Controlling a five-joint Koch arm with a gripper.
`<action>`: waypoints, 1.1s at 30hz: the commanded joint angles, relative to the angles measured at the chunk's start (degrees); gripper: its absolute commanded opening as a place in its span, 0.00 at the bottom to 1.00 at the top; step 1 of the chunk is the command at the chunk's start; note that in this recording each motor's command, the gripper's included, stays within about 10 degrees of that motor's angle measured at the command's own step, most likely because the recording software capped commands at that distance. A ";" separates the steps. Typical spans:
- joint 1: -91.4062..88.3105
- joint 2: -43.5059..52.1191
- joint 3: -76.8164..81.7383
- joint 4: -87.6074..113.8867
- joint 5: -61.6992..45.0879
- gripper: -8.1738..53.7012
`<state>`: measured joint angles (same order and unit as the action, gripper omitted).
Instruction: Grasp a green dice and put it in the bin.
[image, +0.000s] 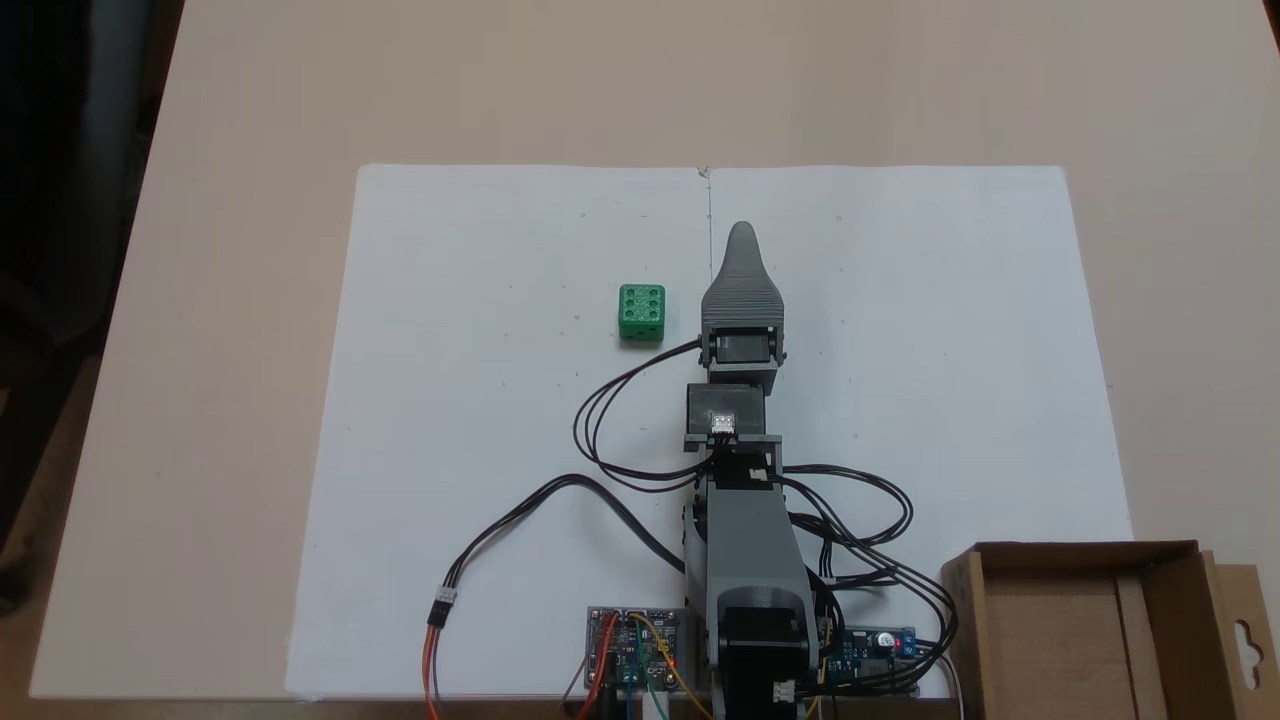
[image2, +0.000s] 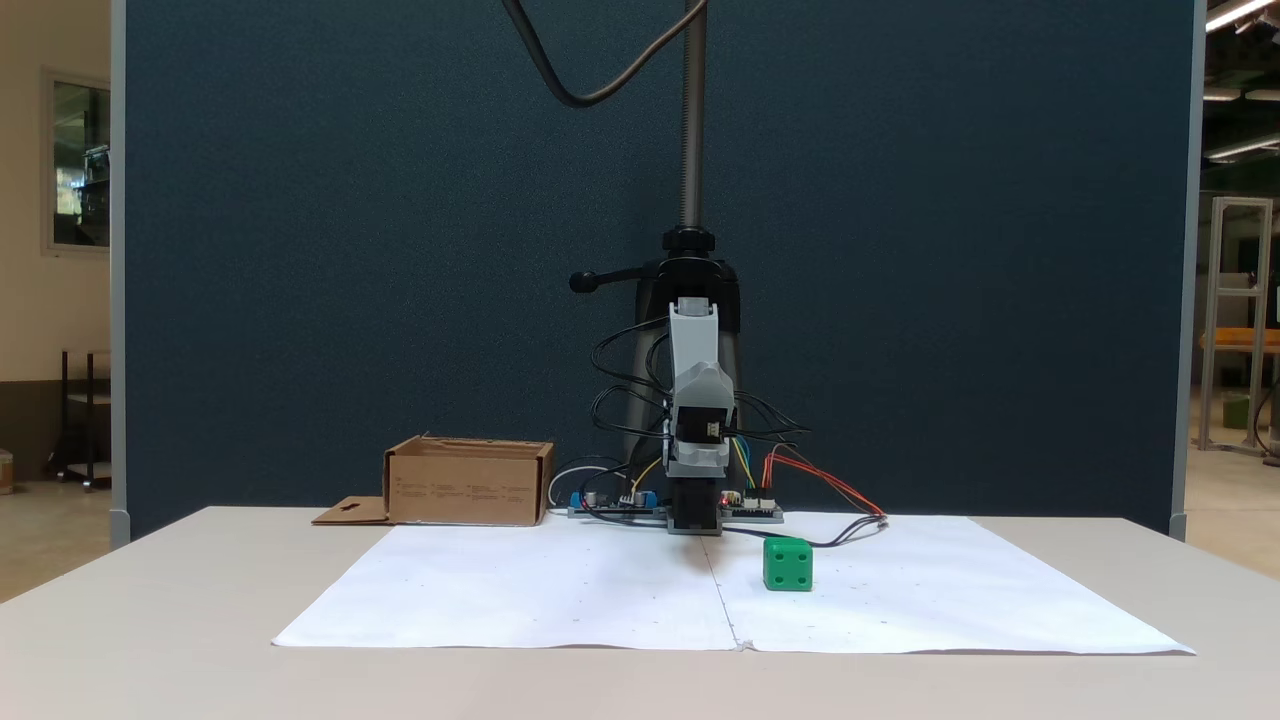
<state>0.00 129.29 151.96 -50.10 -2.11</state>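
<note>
Green dice (image2: 787, 564) on white paper (image2: 560, 590), end effector (image: 742, 236) beside it, grip state unclear, bin (image: 1085, 610) apart

Green dice (image: 641, 312) (image2: 787, 564): small bright cube, sunken pips, six face up, flat on the white paper (image: 480, 450), just left of the hand (image: 742, 243) in a fixed view, apart from it. Bin (image: 1090, 625) (image2: 468, 483): brown cardboard box, low walls, open top, keyhole flap, well apart from the hand, beside the arm's base.
</note>
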 joint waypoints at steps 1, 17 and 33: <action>0.79 6.42 10.00 -10.00 -3.96 0.86; 0.79 6.33 10.00 -10.00 -4.04 0.84; 4.13 6.50 -16.59 -0.70 -5.80 0.81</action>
<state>4.13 129.29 140.54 -49.66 -3.69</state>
